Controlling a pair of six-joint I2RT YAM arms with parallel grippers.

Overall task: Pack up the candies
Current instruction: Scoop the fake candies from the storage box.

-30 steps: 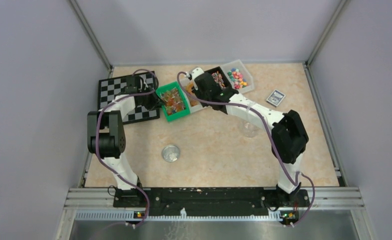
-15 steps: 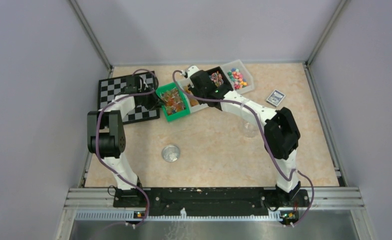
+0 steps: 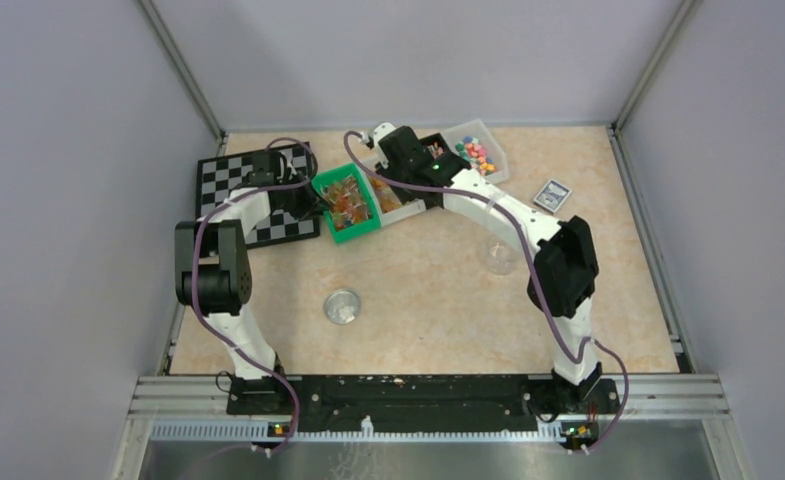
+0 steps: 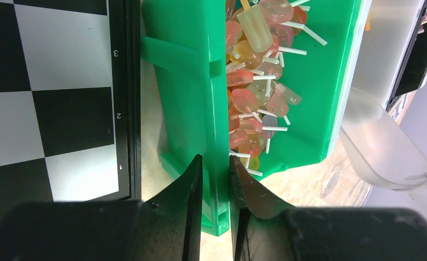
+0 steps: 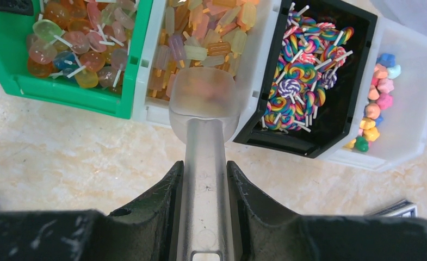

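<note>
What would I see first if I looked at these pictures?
The bright candies at the table's far side, above all the rainbow lollipops in the black bin. The right gripper holds a clear scoop at the white bin, and the left gripper pinches the green bin's wall.

The green bin (image 4: 184, 81) is glossy moulded plastic, the scoop (image 5: 202, 98) frosted clear plastic (smooth all over), the candies (image 5: 200, 51) translucent and shiny, the tabletop (image 5: 64, 157) smooth and marbled.
</note>
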